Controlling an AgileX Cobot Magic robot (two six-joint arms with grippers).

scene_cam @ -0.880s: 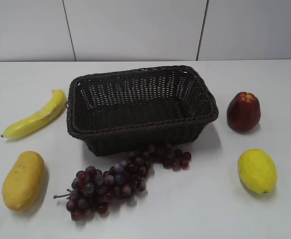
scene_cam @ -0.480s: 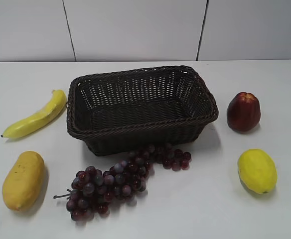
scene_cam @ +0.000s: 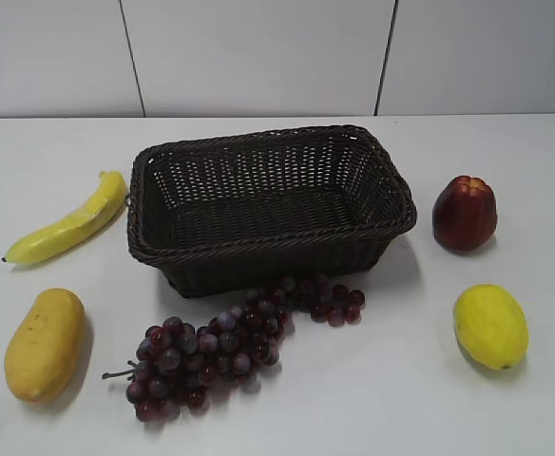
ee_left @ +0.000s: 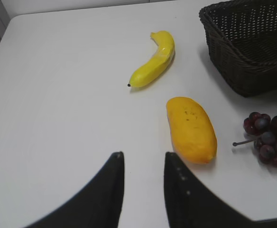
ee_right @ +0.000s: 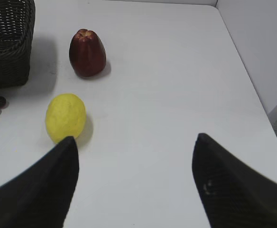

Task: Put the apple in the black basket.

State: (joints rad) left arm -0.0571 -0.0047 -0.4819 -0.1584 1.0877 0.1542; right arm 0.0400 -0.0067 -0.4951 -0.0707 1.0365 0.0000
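Note:
The dark red apple (scene_cam: pixel 465 213) stands on the white table right of the black basket (scene_cam: pixel 392 185), apart from it. It also shows in the right wrist view (ee_right: pixel 87 52), far ahead and left of my right gripper (ee_right: pixel 135 138), which is open wide and empty. The basket's corner shows there (ee_right: pixel 9 42) and in the left wrist view (ee_left: pixel 224 45). The basket is empty. My left gripper (ee_left: pixel 143 155) is open with a narrow gap and empty, over bare table near the mango. Neither gripper shows in the exterior view.
A yellow lemon (scene_cam: pixel 490 326) lies in front of the apple, also near my right gripper's left finger (ee_right: pixel 65 117). A grape bunch (scene_cam: pixel 222 342) lies before the basket. A banana (scene_cam: pixel 70 228) and a mango (scene_cam: pixel 45 342) lie at the left. The table edge runs at the right (ee_right: pixel 252 85).

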